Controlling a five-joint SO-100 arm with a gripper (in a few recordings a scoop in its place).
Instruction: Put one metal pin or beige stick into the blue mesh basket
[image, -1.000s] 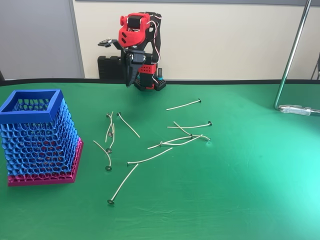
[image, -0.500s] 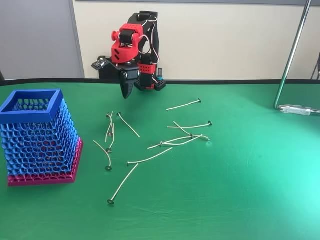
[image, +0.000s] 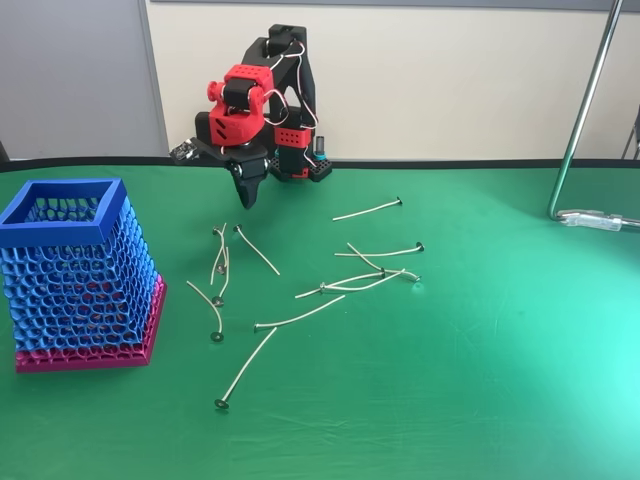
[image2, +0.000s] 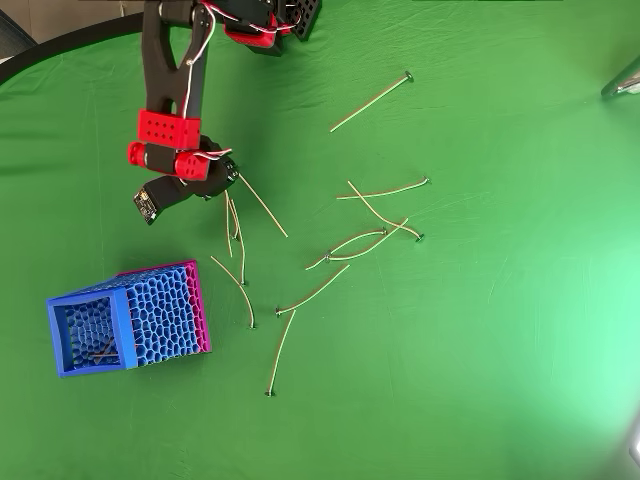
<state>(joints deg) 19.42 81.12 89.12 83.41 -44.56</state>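
Observation:
The blue mesh basket (image: 62, 234) (image2: 160, 318) stands on its magenta base at the left of the green table. In the overhead view a thin stick lies inside it. Several beige sticks with dark disc feet are scattered over the middle of the table. A nearly straight stick (image: 248, 365) (image2: 281, 352) lies nearest the front, and another (image: 367, 211) (image2: 370, 101) lies at the back right. My red and black gripper (image: 247, 197) (image2: 226, 180) points down, its jaws together and holding nothing. It hangs just above and behind the leftmost sticks (image: 258, 250) (image2: 262, 205).
The arm's base (image: 298, 160) sits at the table's back edge. A metal stand pole (image: 580, 110) with a clamp (image: 598, 220) rises at the back right. Open green cloth lies in front and to the right of the sticks.
The arm has swung out and down to the left. The gripper has moved from near the base to a spot low over the leftmost sticks. Sticks and basket have not moved.

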